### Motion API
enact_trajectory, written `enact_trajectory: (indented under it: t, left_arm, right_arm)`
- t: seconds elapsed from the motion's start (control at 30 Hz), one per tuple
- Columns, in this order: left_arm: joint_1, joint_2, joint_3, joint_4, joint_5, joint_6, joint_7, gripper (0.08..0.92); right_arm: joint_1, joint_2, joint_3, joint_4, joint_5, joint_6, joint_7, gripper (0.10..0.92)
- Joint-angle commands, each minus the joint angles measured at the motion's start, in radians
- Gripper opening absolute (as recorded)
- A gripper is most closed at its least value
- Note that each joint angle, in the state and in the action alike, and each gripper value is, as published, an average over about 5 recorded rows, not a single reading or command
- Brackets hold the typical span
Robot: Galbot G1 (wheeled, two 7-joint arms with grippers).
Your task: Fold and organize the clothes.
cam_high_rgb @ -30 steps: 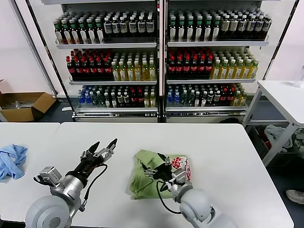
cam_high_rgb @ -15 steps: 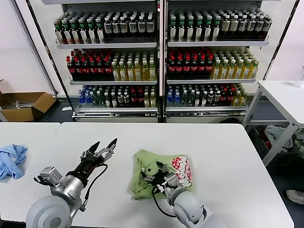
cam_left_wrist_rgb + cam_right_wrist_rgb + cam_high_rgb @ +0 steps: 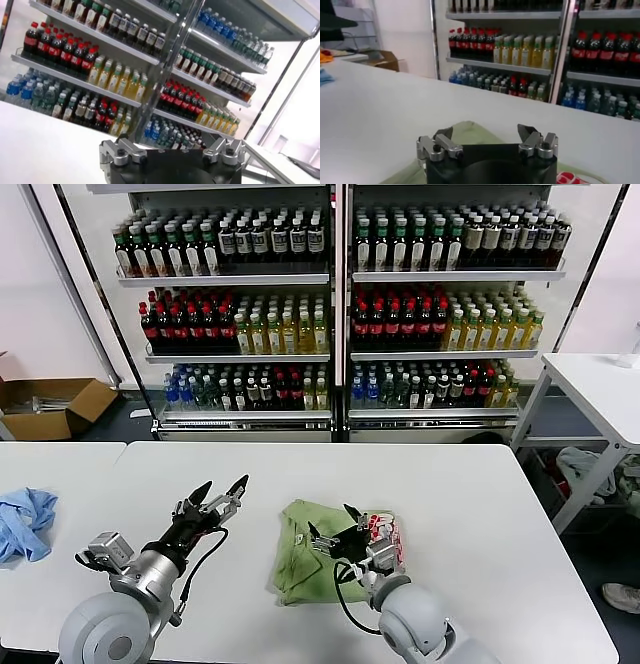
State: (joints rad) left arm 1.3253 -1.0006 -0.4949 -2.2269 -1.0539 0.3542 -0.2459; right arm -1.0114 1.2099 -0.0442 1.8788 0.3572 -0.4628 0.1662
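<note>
The polo shirt (image 3: 312,549) is lying folded lower centre, graphic covered again as the right gripper (image 3: 333,535), jaws apart, is shifting over it.

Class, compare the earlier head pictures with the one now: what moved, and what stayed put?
The right tool, open over the shirt, drew back toward the robot, then came forward again, covering part of the red print. It took hold of nothing. The left tool, open above the table, the shirt and the blue cloth stayed put.

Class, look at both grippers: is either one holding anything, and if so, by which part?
Nothing is held. The left gripper is open above bare table, and the right gripper is open over the green polo shirt, gripping no fabric.
</note>
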Motion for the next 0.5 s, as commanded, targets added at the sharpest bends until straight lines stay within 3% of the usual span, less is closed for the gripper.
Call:
enact_trajectory:
  t: [0.03,0.27,0.5]
  left_arm:
    - [0.01,-0.001,-0.009,-0.003,0.001,-0.001,0.002,0.823]
    - [0.008,-0.004,-0.015,0.004,0.0,-0.004,0.008,0.823]
    - [-0.009,-0.004,-0.002,0.013,0.001,-0.005,0.01,0.823]
  right_arm:
    - [0.082,0.111,-0.044,-0.22,-0.056,-0.039,0.05,0.823]
    - [0.032,0.059,-0.048,-0.193,-0.078,-0.042,0.025,0.823]
    - [-0.024,0.009,0.056,0.071,-0.013,0.034,0.049,0.823]
